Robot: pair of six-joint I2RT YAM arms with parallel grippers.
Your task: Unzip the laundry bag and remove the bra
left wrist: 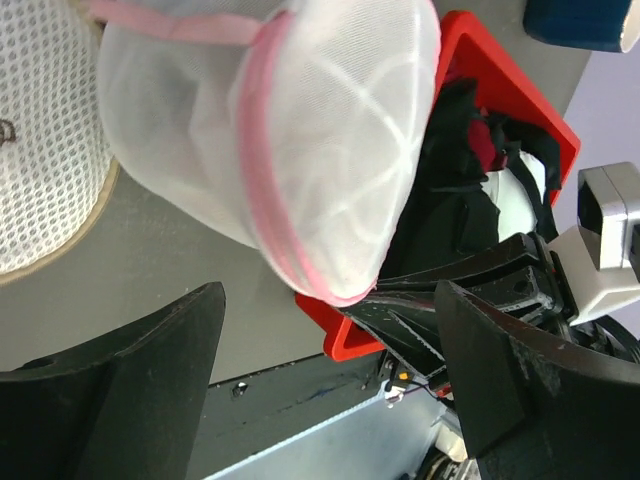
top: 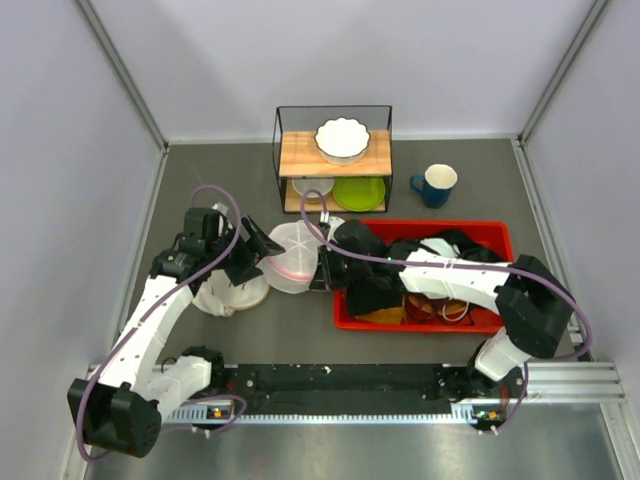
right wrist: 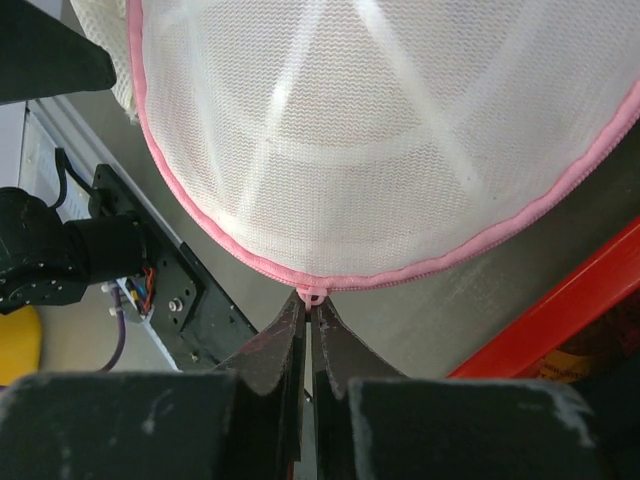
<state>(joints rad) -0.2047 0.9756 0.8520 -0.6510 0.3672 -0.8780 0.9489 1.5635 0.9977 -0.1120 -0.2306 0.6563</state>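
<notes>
Nearest the arms' bases, the right gripper [right wrist: 311,312] has its jaws pressed together on the small pink zipper pull [right wrist: 314,295] at the near rim of the laundry bag [right wrist: 380,150]. The left gripper [left wrist: 328,300] is on the bag's other side with its fingers spread wide and nothing between them, close to the mesh but apparently not touching it. The bag is held up above the table between the two grippers, just beside the red bin [top: 400,224], with a cream mesh piece [left wrist: 40,150] next to it on the left. Where the pink zipper band shows, it runs unbroken around the rim, so the zip looks mostly shut and the unzipping seems barely begun. I cannot pick out the bra. It may be inside the pouch, but the mesh shows only pale ribs. Left to do: drawing the pull around the rim, opening the bag and lifting the bra out. Farther back stand a wooden shelf [top: 300,155] holding a white bowl [top: 342,140], and a blue mug [top: 435,185].
</notes>
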